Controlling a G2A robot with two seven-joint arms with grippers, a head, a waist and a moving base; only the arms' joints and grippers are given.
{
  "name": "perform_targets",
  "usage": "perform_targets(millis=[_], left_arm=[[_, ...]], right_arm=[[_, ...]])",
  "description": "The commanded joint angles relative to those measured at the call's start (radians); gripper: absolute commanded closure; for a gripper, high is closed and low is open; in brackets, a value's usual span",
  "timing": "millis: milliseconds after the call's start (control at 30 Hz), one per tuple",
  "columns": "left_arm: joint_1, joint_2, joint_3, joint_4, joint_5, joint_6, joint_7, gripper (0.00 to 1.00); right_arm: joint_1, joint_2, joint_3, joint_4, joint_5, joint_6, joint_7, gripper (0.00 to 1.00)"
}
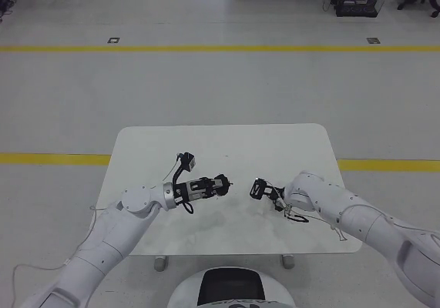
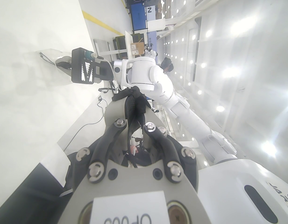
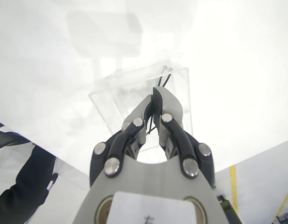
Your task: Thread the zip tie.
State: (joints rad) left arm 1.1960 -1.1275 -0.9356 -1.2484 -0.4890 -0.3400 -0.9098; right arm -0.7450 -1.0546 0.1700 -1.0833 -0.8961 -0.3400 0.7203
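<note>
The top camera looks down from well above the surface (image 1: 204, 142), taking in both arms. Each wrist camera sits close behind its own pincer. The one behind the left pincer (image 2: 134, 93) faces across to the right pincer (image 2: 61, 64). The other tilts down at the surface.

White worktop (image 1: 204, 146) with rounded corners; on its right half, standing directly on the surface, one clear plastic box (image 3: 115, 92).
</note>
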Motion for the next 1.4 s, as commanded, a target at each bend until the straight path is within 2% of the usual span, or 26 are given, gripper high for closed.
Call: perform_targets(millis=[0, 600, 767, 1367], left_arm=[[0.000, 0.000, 0.000, 0.000, 0.000, 0.000, 0.000, 1.00], [0.000, 0.000, 0.000, 0.000, 0.000, 0.000, 0.000, 1.00], [0.000, 0.000, 0.000, 0.000, 0.000, 0.000, 0.000, 1.00], [0.000, 0.000, 0.000, 0.000, 0.000, 0.000, 0.000, 1.00]], right_arm=[[0.001, -0.003, 0.000, 0.004, 0.004, 0.000, 0.005, 0.89], [0.008, -0.033, 0.000, 0.061, 0.012, 0.000, 0.006, 0.91], [0.010, -0.041, 0.000, 0.077, 0.015, 0.000, -0.006, 0.95], [0.010, -0.060, 0.000, 0.107, 0.018, 0.000, -0.004, 0.93]])
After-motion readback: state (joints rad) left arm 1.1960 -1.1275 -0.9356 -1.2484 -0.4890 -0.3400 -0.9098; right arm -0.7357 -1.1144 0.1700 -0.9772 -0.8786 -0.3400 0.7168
